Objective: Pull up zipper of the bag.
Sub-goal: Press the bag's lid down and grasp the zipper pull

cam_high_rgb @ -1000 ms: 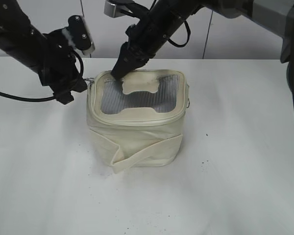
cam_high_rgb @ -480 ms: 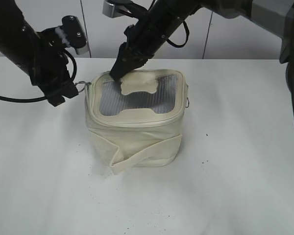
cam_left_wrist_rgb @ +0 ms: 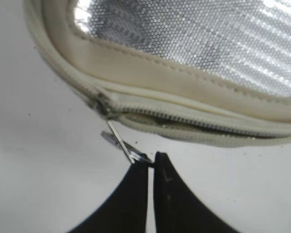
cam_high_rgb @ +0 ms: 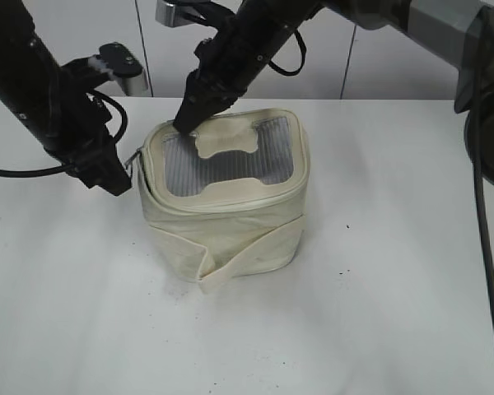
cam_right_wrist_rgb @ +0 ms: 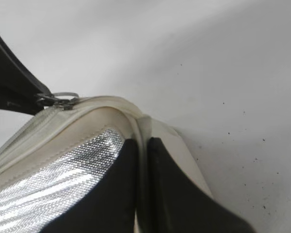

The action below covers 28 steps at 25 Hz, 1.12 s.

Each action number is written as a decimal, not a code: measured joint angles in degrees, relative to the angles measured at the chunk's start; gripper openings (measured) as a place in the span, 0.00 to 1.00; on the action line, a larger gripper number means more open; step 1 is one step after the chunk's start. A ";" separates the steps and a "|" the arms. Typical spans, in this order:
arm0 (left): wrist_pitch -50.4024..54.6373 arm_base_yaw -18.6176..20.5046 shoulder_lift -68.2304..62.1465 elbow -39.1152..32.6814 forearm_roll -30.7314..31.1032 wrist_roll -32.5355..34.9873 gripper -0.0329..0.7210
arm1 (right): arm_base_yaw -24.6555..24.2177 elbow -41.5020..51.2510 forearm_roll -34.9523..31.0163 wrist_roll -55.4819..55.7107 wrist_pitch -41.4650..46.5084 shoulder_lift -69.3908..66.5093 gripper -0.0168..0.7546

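My left gripper [cam_left_wrist_rgb: 149, 164] is clamped on the zipper pull [cam_left_wrist_rgb: 122, 143] at the bag's [cam_high_rgb: 230, 214] 9 o'clock edge. My right gripper [cam_right_wrist_rgb: 141, 148] pinches the lid rim at 11 o'clock. Bare white table [cam_high_rgb: 379, 271] lies open from 3 to 6 o'clock.

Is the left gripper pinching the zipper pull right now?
Yes, the left gripper has its jaws shut on the metal zipper pull beside the bag.

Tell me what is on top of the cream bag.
On the bag lies its silver mesh lid panel with a cream patch; the right gripper presses the back edge. The bag's inside is hidden.
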<state>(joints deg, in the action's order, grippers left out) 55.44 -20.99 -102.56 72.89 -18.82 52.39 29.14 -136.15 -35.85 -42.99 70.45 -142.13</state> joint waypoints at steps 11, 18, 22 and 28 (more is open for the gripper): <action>13.47 -0.20 1.53 -0.81 -2.10 -5.62 0.04 | -1.33 -0.71 2.65 2.72 -0.10 -0.11 0.04; 10.05 -0.26 5.67 -0.82 2.48 -5.75 0.04 | -1.33 -0.71 2.65 2.81 -0.10 -0.11 0.04; -0.22 -0.26 8.64 -0.82 6.44 -5.75 0.11 | -1.33 -0.71 2.65 2.81 -0.10 -0.11 0.04; -9.38 -0.26 9.09 -0.82 12.79 -1.76 0.55 | -1.33 -0.71 2.60 2.81 -0.10 -0.11 0.04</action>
<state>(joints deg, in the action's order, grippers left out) 46.06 -21.26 -93.48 72.06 -6.02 50.63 27.81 -136.85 -33.25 -40.18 70.35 -142.24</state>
